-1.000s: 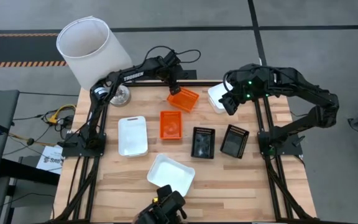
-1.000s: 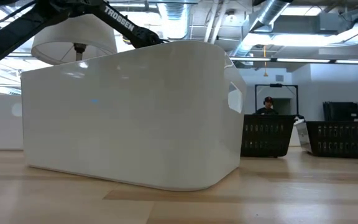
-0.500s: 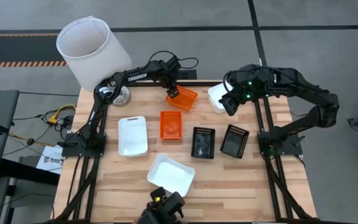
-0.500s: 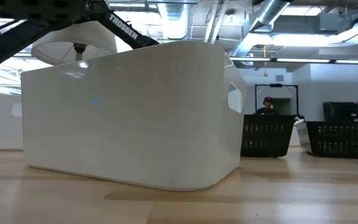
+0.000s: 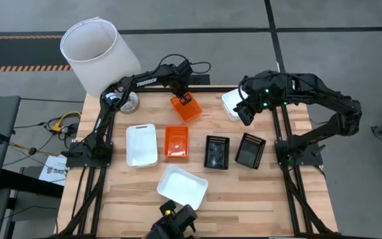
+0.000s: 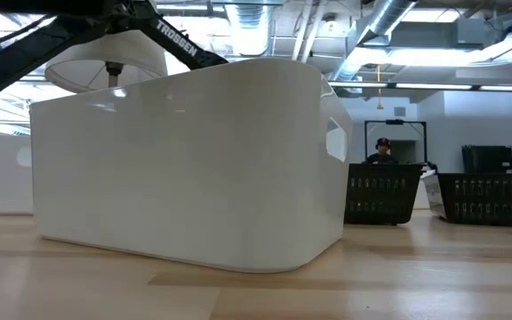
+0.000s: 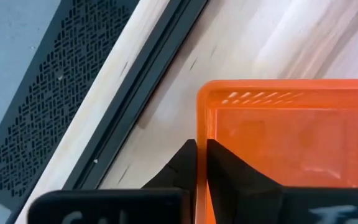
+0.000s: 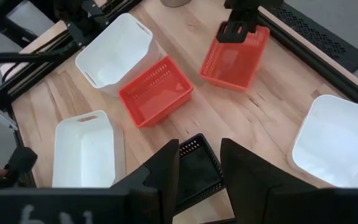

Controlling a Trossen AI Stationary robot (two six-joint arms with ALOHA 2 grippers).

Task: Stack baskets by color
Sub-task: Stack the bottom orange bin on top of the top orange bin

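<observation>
Two orange slotted baskets show: one [image 5: 188, 110] at the table's far middle, the other [image 5: 176, 143] nearer, flat on the table. My left gripper [image 5: 184, 99] is shut on the far one's wall. White baskets lie at the left [image 5: 141, 145], the near middle [image 5: 182, 186] and the far right [image 5: 231, 104]. Two black baskets [image 5: 217, 152] [image 5: 250, 150] stand side by side on the right. My right gripper [image 5: 243, 110] hovers open over the far-right white basket, touching nothing. My left gripper pinches the far wall [image 7: 201, 121] of the orange basket, close to a corner, one finger [image 7: 232, 174] inside the basket and one [image 7: 180, 167] outside. The fingers come from above, pointing steeply down. Whether the basket's bottom is clear of the table, I cannot tell.
A big white lampshade [image 5: 95, 50] on a metal base [image 5: 128, 101] stands at the far left corner. In the low view the near white basket [image 6: 185, 160] fills most of the picture, the black baskets [image 6: 380, 194] show behind it, and a person [image 6: 382, 151] is far back.
My left gripper has sunk onto the far orange basket and shut on its wall. That basket has swung about and shifted a little toward the table's left. The nearer orange basket has slid a little toward the near left. My right arm has kept still.
</observation>
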